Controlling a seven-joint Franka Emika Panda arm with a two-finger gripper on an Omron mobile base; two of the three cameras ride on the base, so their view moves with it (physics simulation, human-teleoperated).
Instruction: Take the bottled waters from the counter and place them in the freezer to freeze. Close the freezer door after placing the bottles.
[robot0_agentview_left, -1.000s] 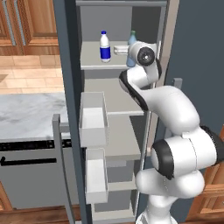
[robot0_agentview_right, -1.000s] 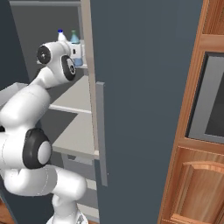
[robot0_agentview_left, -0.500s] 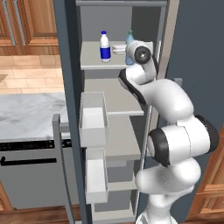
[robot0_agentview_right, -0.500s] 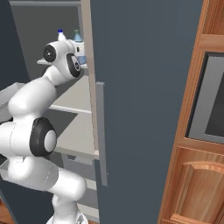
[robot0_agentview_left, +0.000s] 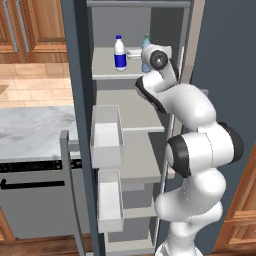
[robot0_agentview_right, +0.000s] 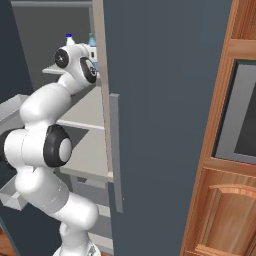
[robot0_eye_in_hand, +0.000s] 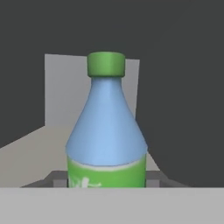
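**Green-capped bottle gripped on the top freezer shelf**

My own wrist hides most of the pale blue plastic bottle with green cap (robot0_eye_in_hand: 106, 131) from both base cameras; my gripper (robot0_eye_in_hand: 106, 183) shows only as grey finger stubs (robot0_eye_in_hand: 56, 178) beside its green label. Jaws pinch this bottle. It stands upright on the dark slate-grey freezer (robot0_agentview_left: 137, 25)'s top shelf, right of the white blue-capped bottle with dark blue label (robot0_agentview_left: 119, 53).

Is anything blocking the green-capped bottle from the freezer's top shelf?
Nothing visible does. The green-capped bottle stands upright between the gripper's fingertips at the top shelf, beside the blue-labelled bottle already there. The freezer door is open.
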